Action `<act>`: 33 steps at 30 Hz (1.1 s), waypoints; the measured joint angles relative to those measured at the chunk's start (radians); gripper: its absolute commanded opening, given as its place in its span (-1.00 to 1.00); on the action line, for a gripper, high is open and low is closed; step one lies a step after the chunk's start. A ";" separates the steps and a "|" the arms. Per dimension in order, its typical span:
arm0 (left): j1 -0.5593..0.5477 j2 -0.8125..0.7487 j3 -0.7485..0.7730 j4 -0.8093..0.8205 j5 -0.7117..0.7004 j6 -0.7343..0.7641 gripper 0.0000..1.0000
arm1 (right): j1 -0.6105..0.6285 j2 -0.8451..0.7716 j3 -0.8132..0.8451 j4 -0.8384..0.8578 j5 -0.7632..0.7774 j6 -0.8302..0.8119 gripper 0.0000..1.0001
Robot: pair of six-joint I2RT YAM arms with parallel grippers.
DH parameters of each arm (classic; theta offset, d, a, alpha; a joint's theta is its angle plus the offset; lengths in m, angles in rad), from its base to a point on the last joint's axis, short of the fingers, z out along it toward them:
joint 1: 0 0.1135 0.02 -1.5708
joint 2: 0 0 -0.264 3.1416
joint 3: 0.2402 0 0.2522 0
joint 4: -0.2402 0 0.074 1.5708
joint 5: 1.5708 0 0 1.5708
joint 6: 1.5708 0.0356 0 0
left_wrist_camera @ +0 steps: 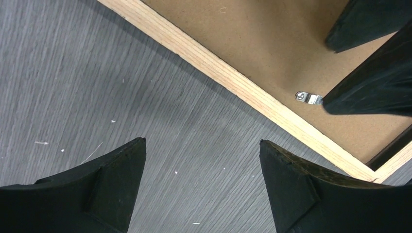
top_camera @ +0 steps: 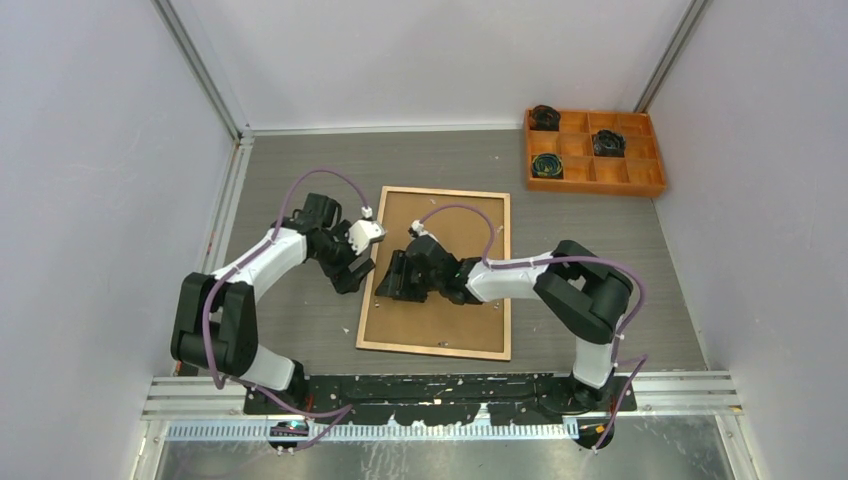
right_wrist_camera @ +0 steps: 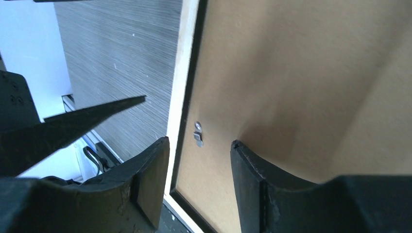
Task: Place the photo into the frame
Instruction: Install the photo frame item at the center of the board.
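The frame (top_camera: 430, 350) lies face down on the table, its light wood rim (left_wrist_camera: 228, 77) around a brown backing panel (top_camera: 450, 320). The photo is out of view. My left gripper (left_wrist_camera: 201, 141) hangs open over bare table just left of the frame's left side, nothing between its fingers. My right gripper (right_wrist_camera: 200, 141) is low over the frame's left edge (right_wrist_camera: 182, 63), jaws apart either side of a small metal clip (right_wrist_camera: 197, 133) on the panel. That clip (left_wrist_camera: 308, 97) also shows beside the right gripper's fingers (left_wrist_camera: 369, 92) in the left wrist view.
An orange compartment tray (top_camera: 600, 188) with black items in some cells stands at the back right. White walls close in the table on three sides. The two grippers (top_camera: 352, 272) (top_camera: 385, 285) are close together at the frame's left edge.
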 measured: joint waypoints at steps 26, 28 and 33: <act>0.000 0.089 0.028 0.015 0.031 -0.005 0.74 | 0.046 0.086 0.035 0.112 -0.040 -0.008 -0.16; 0.000 0.091 0.028 0.017 0.031 -0.005 0.74 | 0.046 0.091 0.041 0.112 -0.044 -0.008 -0.16; 0.000 0.103 0.028 0.018 0.032 -0.005 0.74 | 0.047 0.096 0.043 0.118 -0.046 -0.008 -0.18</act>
